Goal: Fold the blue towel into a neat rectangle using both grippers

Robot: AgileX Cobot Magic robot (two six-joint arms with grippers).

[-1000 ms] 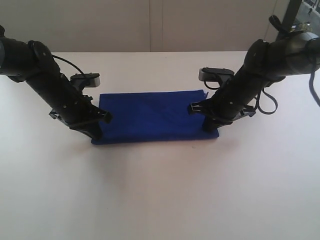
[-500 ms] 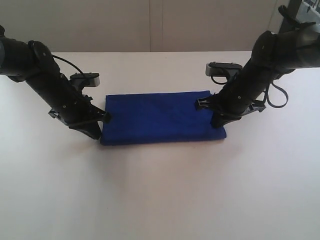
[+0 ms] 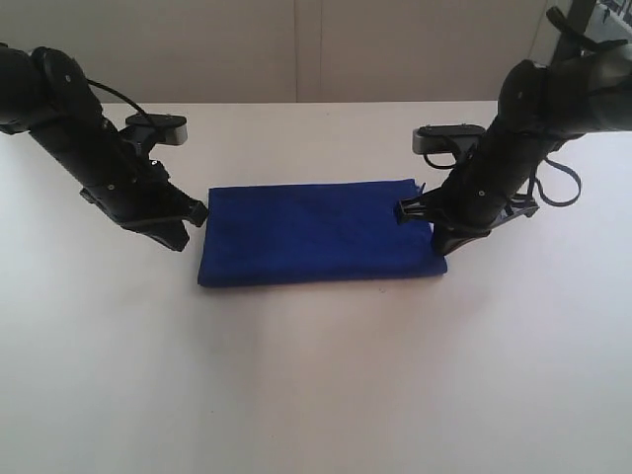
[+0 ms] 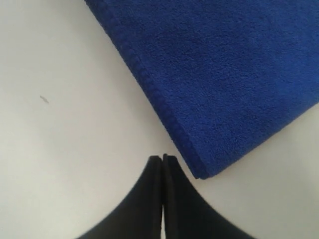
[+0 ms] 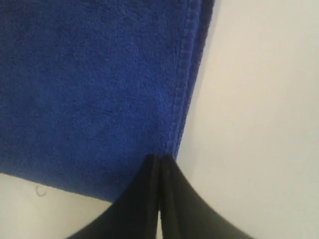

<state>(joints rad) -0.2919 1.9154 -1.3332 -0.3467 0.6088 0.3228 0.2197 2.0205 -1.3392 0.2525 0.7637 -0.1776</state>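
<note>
The blue towel [image 3: 316, 233] lies flat on the white table as a folded rectangle, long side running left to right. My left gripper [image 3: 180, 243] hangs shut just off the towel's left end. In the left wrist view its tips [image 4: 163, 158] are closed over bare table, beside the blue towel's [image 4: 224, 74] corner and apart from it. My right gripper [image 3: 440, 248] is at the towel's near right corner. The right wrist view has its tips [image 5: 159, 158] pressed together right at the hemmed edge of the towel [image 5: 89, 84], with no cloth showing between them.
The white table [image 3: 316, 385] stretches wide in front of the towel and to both sides. A pale wall [image 3: 296, 44] stands behind the table's far edge. Dark equipment [image 3: 578, 20] shows at the back right corner.
The towel slid a little to the right, then stayed put. My left gripper has drawn back up and to the left, off the towel's corner. My right gripper shifted slightly right.
</note>
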